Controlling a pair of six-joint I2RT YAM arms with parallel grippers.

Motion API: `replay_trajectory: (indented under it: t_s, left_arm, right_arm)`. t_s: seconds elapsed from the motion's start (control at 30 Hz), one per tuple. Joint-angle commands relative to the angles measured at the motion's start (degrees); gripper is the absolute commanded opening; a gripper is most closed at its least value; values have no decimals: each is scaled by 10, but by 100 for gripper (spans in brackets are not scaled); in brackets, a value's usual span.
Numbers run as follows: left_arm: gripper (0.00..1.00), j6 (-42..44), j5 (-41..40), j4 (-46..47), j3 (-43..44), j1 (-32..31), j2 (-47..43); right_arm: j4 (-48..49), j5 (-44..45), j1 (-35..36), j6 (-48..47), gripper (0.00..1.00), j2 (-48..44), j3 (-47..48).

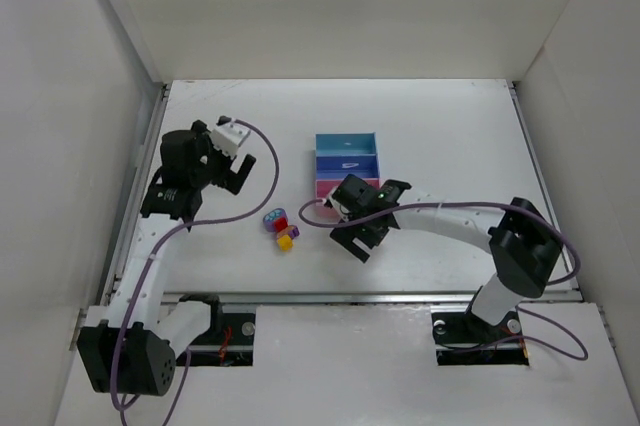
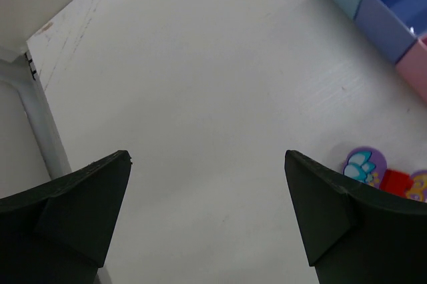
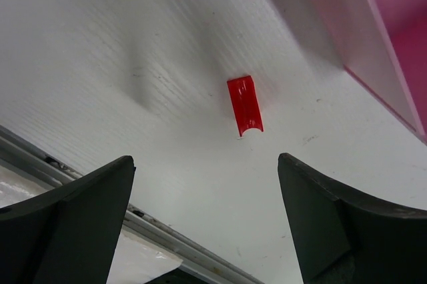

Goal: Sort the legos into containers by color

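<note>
The three joined trays stand mid-table: light blue [image 1: 345, 140], darker blue [image 1: 347, 163], and pink [image 1: 326, 188], which my right arm partly hides. A small cluster of legos [image 1: 279, 228] lies left of them: a round purple printed piece [image 2: 365, 164], a red one [image 2: 395, 181], and a yellow one [image 1: 285, 242]. My right gripper [image 1: 352, 239] is open and empty just in front of the pink tray [image 3: 373, 37]. A flat red lego [image 3: 245, 105] lies on the table just beyond its fingertips [image 3: 205, 161]. My left gripper [image 1: 232, 184] is open and empty over bare table [image 2: 207, 157], left of the cluster.
White walls enclose the table on three sides. A metal rail [image 1: 380, 296] runs along the near edge and shows in the right wrist view [image 3: 80, 171]. A grey metal rail lies along the table's left edge.
</note>
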Motion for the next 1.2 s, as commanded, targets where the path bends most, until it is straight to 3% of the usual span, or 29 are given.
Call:
replay_trajectory:
  t_s: [0.0, 0.23, 0.4, 0.5, 0.67, 0.8, 0.93, 0.97, 1.17]
  left_arm:
    - [100, 151, 38, -59, -27, -6, -20]
    - [100, 145, 44, -59, -34, -6, -48]
    - [100, 134, 50, -59, -29, -6, -48]
    - [100, 129, 56, -59, -29, -6, -54]
    - [100, 129, 56, -65, -29, -6, -59]
    - [100, 129, 51, -65, -29, -6, -59]
    - [100, 129, 51, -65, -29, -6, -59]
    - [100, 129, 51, -65, -29, -6, -59]
    - [100, 121, 46, -65, -29, -6, -59]
  right_arm:
    - [0, 34, 0, -19, 93, 9, 19]
    - [17, 40, 0, -52, 93, 56, 25]
    - [17, 40, 0, -72, 84, 74, 30]
    - [33, 28, 0, -78, 65, 79, 36]
    - [44, 28, 0, -83, 60, 99, 43]
    - [44, 28, 0, -83, 48, 105, 43]
    - [44, 16, 0, -83, 21, 110, 43]
    - [39, 16, 0, -83, 0, 110, 43]
    - [26, -46, 0, -72, 0, 47, 80]
